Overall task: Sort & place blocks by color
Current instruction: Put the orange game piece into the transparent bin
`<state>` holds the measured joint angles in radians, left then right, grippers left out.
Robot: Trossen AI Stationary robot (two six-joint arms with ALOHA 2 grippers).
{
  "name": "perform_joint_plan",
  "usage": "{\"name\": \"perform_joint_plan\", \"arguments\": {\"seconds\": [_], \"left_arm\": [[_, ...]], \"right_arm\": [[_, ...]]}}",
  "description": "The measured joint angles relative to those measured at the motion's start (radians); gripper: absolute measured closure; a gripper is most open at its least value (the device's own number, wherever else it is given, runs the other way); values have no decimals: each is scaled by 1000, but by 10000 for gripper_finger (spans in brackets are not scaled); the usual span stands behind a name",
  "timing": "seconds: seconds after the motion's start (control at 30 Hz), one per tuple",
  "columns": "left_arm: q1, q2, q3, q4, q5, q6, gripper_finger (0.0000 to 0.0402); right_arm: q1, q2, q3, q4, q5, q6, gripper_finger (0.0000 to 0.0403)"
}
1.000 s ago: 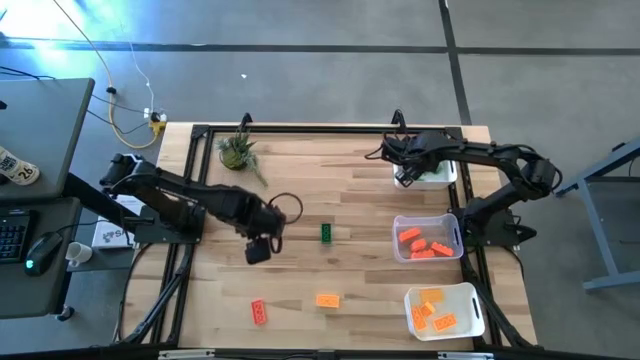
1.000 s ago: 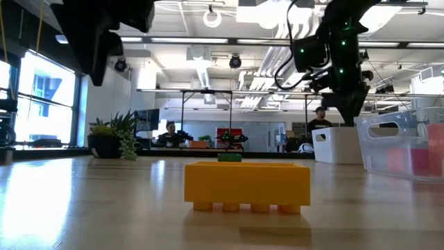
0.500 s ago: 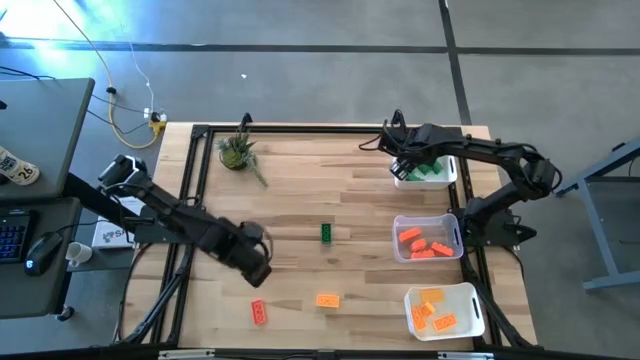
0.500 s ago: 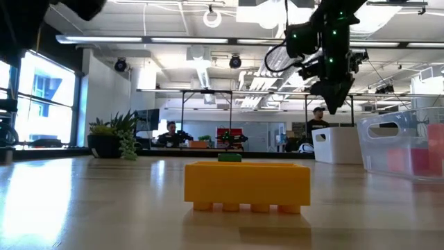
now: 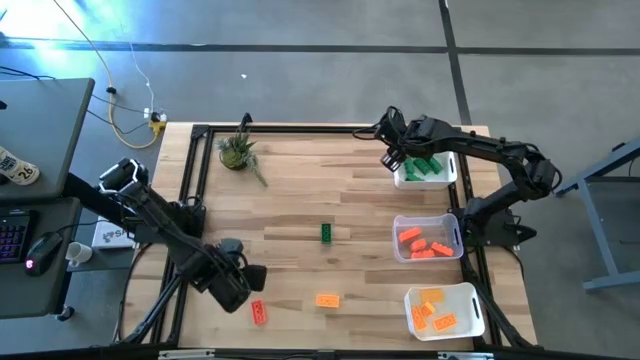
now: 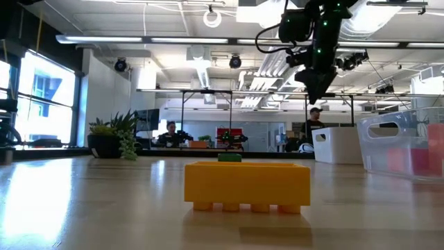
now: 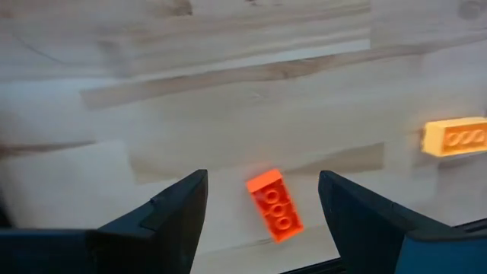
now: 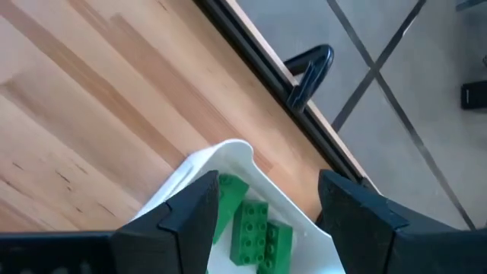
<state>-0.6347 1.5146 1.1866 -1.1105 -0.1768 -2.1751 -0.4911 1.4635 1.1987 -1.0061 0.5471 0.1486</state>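
On bare wood near the table's front edge: red block, studded, rectangular, long axis slightly tilted from the table's depth; orange block just beside it toward the right, long axis along the table's width. Green block alone mid-table, long axis running front to back, open wood all around it. Remaining blocks sit in three white bins along the right edge: green bin at the back holds green bricks, middle bin, translucent, holds red ones, front bin holds orange ones.

Left gripper hangs over the front left area just behind the red block, fingers spread wide, nothing between them; left wrist view shows the red block framed between the fingers.

Right gripper is above the green bin's left rim, fingers apart, empty; green bricks lie jumbled below it.

Table: pale wood planks, black metal frame at the edges. Plant at back left corner, well apart from all blocks
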Motion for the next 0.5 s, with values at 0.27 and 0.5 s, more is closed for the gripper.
{"name": "perform_joint_plan", "arguments": {"seconds": [0.27, 0.5], "left_arm": [[-33, 107, 0, 83, -13, -92, 163], [-36, 192, 0, 210, 8, -127, 163]], "right_arm": [[0, 0, 0, 10, -4, 0, 190], [0, 0, 0, 10, -6, -26, 190]]}}
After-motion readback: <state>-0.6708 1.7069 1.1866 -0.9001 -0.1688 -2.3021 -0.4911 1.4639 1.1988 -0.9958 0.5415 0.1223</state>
